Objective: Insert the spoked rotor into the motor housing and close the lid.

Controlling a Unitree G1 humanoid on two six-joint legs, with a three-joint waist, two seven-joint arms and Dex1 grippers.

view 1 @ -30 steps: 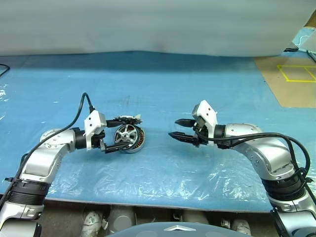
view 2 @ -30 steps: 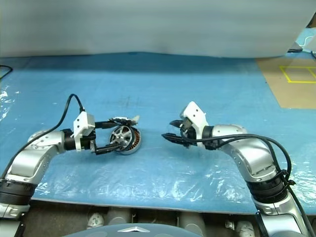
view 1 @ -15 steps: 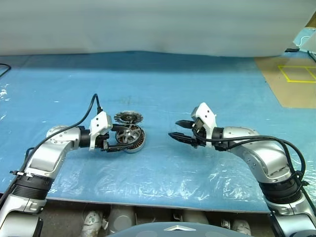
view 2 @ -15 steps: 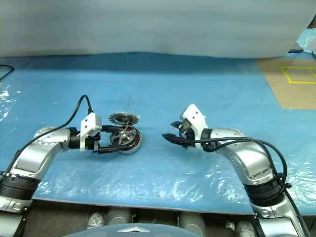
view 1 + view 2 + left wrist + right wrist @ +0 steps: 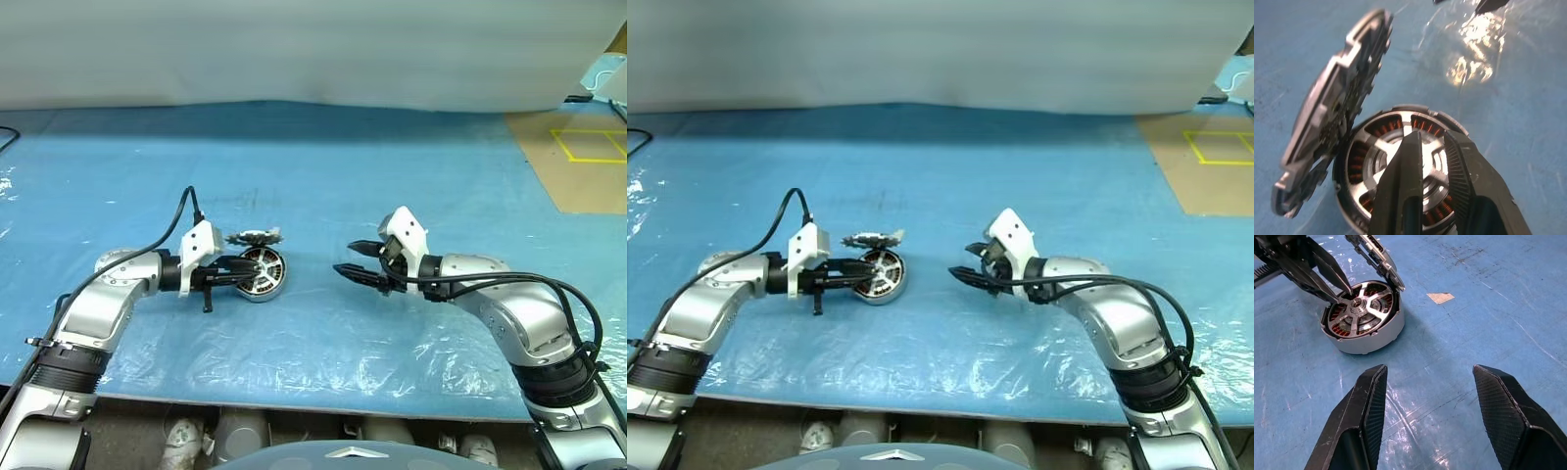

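The spoked rotor point(image 5: 1360, 308) has bright polished metal spokes; copper-brown windings show between them; the motor housing point(image 5: 1367, 340) is matt grey metal outside; the lid point(image 5: 1334, 105), beside the left gripper point(image 5: 1432, 142), looks rough and mottled inside; black ribbed fingers point(image 5: 1501, 401); glossy crinkled plastic film point(image 5: 323, 352) over the blue table point(image 5: 392, 166).

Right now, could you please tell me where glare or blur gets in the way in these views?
Left wrist view: white glare on the plastic sheet, and the open lid is blurred. Head views: mild sheen on the sheet's near edge. Right wrist view: motor housing crisp.
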